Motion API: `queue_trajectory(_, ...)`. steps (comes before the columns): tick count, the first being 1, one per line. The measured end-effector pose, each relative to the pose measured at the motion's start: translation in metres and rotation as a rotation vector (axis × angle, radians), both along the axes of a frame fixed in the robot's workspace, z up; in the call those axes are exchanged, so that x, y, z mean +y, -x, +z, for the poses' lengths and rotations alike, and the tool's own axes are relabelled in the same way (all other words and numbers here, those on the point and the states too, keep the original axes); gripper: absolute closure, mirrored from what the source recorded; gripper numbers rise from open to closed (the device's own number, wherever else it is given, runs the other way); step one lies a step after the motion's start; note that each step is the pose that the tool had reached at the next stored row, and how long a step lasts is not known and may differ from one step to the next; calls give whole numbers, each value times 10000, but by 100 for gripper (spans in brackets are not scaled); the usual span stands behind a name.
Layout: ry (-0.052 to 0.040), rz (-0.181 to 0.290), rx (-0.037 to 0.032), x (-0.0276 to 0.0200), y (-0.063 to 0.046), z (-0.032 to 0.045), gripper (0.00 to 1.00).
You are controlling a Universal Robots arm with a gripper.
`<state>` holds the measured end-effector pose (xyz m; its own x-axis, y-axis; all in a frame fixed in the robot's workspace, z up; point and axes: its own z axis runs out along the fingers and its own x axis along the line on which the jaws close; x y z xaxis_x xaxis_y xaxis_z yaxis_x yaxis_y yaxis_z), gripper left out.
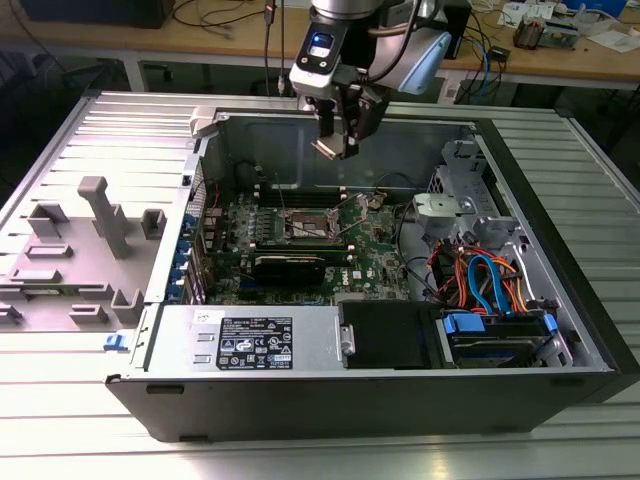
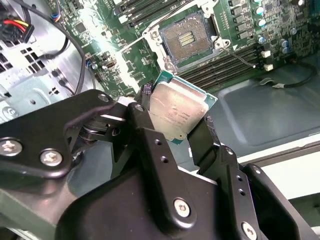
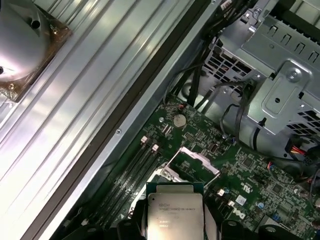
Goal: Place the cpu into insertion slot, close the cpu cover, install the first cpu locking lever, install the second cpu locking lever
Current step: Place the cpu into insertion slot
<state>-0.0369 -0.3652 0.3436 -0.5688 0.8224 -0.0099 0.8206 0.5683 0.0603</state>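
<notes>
Cpu (image 2: 181,111) hangs in the air above the green board (image 1: 372,247) inside the open case (image 1: 560,300), apart from everything below it, its silver top showing in both wrist views. The gripper (image 1: 332,148) has its jaws pinching the cpu by two opposite edges, with one black finger (image 2: 202,137) on either side of the chip. Below it, near the board's middle, the slot (image 2: 187,39) lies uncovered with its contact field bare, and the cover (image 3: 197,157) is tipped up at one edge.
</notes>
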Motion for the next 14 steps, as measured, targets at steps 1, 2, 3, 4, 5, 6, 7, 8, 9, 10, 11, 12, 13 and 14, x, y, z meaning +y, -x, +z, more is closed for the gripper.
queue_trajectory(1,-1,-76,-1,0,1,-1,45)
queue_trajectory(2,0,-148,0,0,3,-1,45)
queue_trajectory(3,-1,-152,-1,0,3,-2,45)
queue_trajectory(4,-1,-153,-1,0,3,-2,45)
queue_trajectory(5,-2,-154,-1,0,3,-2,45)
queue_trajectory(6,-1,-154,-1,0,3,-2,45)
queue_trajectory(7,-1,-154,-1,0,3,-2,45)
queue_trajectory(8,-1,-154,-1,0,3,-2,45)
queue_trajectory(9,-1,-154,-1,0,3,-2,45)
queue_trajectory(10,-1,-154,-1,0,3,-2,45)
queue_trajectory(11,-1,-155,-1,0,3,-2,45)
queue_trajectory(12,-2,-156,-1,0,3,-2,45)
queue_trajectory(13,-1,-159,-1,0,3,-2,45)
queue_trajectory(14,-1,-163,-1,0,3,-2,45)
